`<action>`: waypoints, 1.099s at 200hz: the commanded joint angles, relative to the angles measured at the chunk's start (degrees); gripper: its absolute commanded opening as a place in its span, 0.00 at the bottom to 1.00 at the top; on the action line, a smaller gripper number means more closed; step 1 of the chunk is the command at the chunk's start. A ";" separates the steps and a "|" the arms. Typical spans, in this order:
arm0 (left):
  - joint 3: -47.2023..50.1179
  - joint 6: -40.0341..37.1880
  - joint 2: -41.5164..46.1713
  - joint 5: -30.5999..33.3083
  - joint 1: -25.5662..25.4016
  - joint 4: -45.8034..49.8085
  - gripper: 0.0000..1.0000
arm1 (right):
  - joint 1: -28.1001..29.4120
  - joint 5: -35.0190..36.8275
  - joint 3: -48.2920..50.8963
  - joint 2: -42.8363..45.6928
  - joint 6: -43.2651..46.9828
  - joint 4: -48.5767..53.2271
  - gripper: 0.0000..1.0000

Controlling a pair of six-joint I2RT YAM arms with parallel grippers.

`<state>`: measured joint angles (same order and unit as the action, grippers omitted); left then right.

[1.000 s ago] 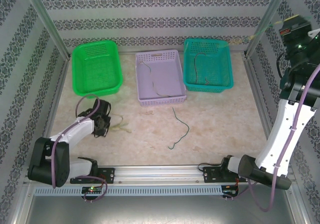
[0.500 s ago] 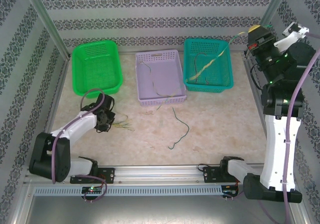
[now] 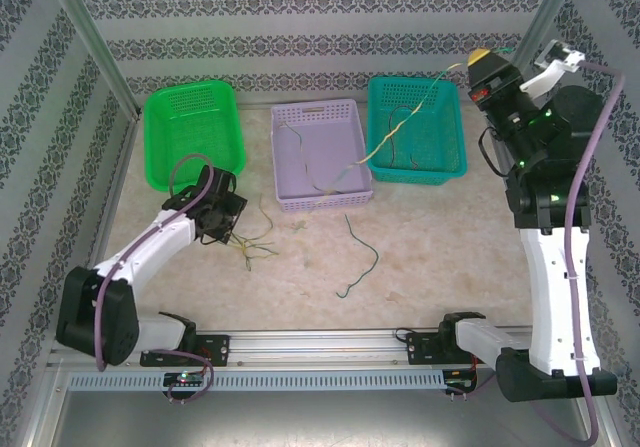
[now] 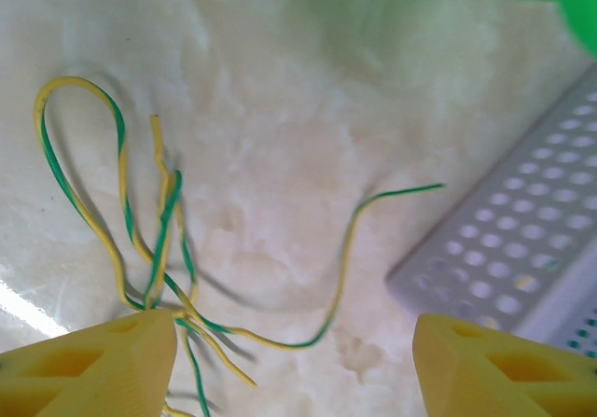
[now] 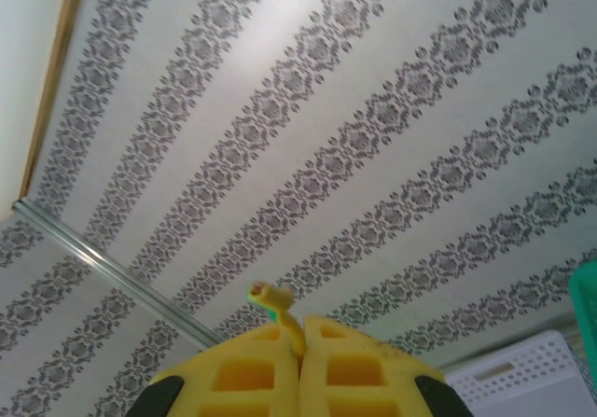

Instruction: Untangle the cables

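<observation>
A tangle of yellow-green cables lies on the table left of centre; the left wrist view shows it as loops near my left fingertip. My left gripper hovers just above it, open, with one strand passing between its fingers. My right gripper is raised high at the back right, shut on the end of a yellow-green cable. That cable slopes down across the teal basket into the purple basket. A dark green cable lies alone mid-table.
Three baskets stand along the back: green, purple with a thin cable inside, teal holding a dark cable. The purple basket's corner is close to my left gripper. Patterned walls and metal posts enclose the table.
My right arm swung left and lower, and its held cable now stretches down to the purple basket. My left gripper moved right and farther, the tangle shifting with it.
</observation>
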<state>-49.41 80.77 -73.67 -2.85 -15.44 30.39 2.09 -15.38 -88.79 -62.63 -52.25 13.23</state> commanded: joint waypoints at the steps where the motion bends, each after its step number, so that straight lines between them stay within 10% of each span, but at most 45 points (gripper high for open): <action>1: -0.52 4.52 3.82 -1.06 -0.67 3.16 0.70 | 1.60 0.97 2.14 0.66 -0.82 -3.77 0.00; 220: -10.37 32.22 9.25 -4.46 -4.33 -0.48 0.76 | 18.73 12.49 12.42 0.09 -1.55 -5.68 0.00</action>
<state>-58.74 108.42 -64.10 -7.33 -18.68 30.24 19.79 -4.80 -75.24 -61.98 -53.30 10.24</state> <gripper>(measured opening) 0.761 0.062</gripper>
